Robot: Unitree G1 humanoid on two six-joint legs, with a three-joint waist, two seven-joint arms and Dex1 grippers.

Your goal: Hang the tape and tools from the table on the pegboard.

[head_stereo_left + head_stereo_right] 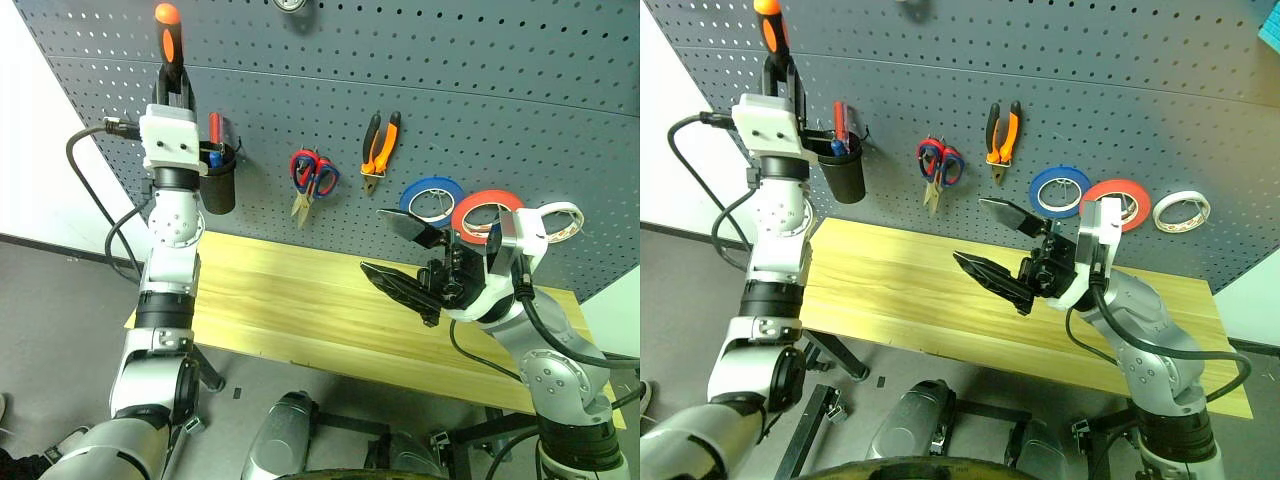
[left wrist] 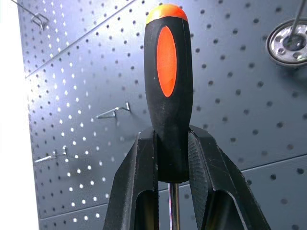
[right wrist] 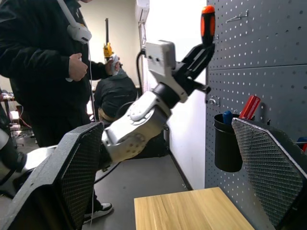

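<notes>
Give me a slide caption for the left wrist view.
Left gripper shut on the orange-and-black screwdriver, raised before the pegboard.

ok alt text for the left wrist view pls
The left pincer is shut on the screwdriver, its orange-and-black handle pointing up, close to the dark grey pegboard. Bare metal hooks stick out of the board beside it.

The screwdriver (image 2: pixel 168 91) shaft is cut off at six o'clock between the jaws. A round metal thing (image 2: pixel 289 42) at two o'clock is cropped, unidentifiable. In the other views, the cup (image 1: pixel 218 178) hides its tools' lower ends.
</notes>
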